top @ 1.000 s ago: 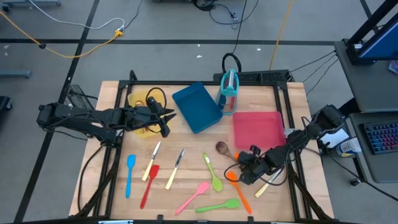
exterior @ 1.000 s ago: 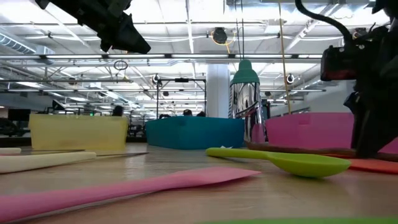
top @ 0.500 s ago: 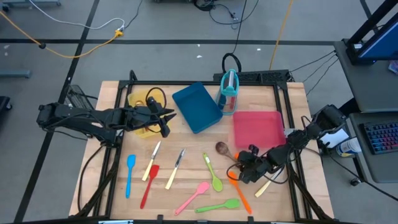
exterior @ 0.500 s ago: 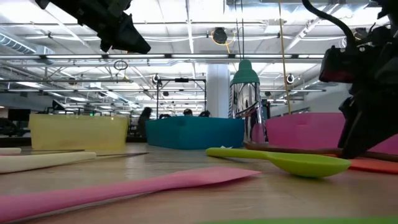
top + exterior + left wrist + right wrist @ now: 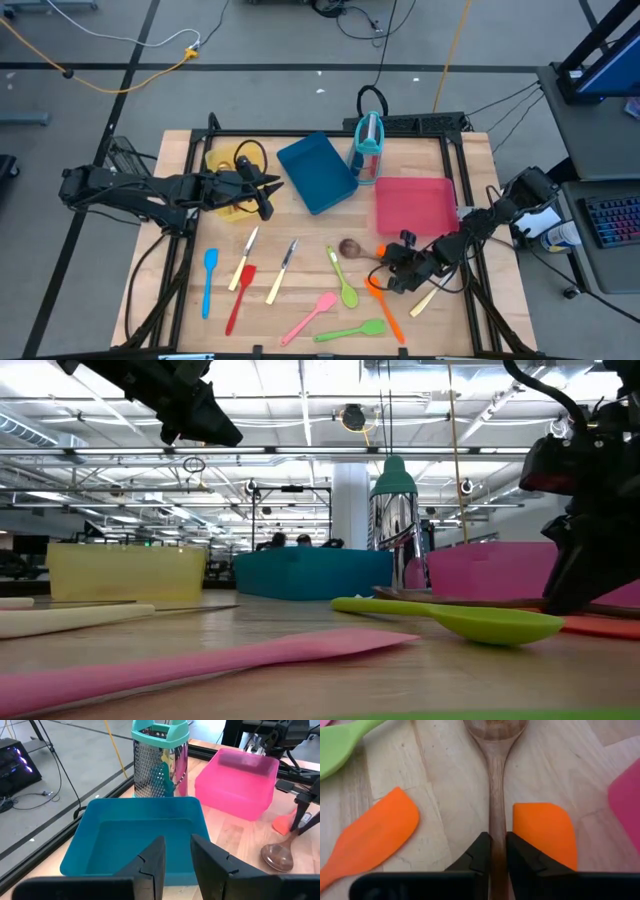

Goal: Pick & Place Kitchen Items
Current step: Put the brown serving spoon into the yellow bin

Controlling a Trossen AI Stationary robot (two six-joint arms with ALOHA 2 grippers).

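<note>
My right gripper (image 5: 393,264) is near the table's right near side, shut on a wooden spoon (image 5: 352,248) whose bowl points toward the table's left. Orange blades (image 5: 375,835) (image 5: 545,832) lie on either side of the spoon's handle. More utensils lie flat on the near half of the table: a blue spatula (image 5: 209,280), a red one (image 5: 240,295), two knives (image 5: 247,255) (image 5: 282,270), a green spoon (image 5: 342,280), and pink (image 5: 312,315) and green (image 5: 355,330) spatulas. My left gripper (image 5: 265,195) hovers narrowly open beside the blue tray (image 5: 145,835). My right gripper pinches the wooden spoon's handle (image 5: 496,837) between its two fingers, one on each side. It comes from the table's right, slanting down, roughly in line with the handle. The spoon's bowl (image 5: 495,727) rests on the table ahead of the fingers.
A yellow tray (image 5: 222,160), the blue tray (image 5: 315,172) and a red tray (image 5: 415,205) sit along the far half of the table. An upright teal-topped metal grater stands between the blue and red ones. A cream-handled utensil (image 5: 425,298) lies near the right edge.
The wooden spoon has swung in my right gripper. Its bowl has slid a little toward the table's left and near edges, uncovering an orange blade beside the handle. My left arm has kept still.
</note>
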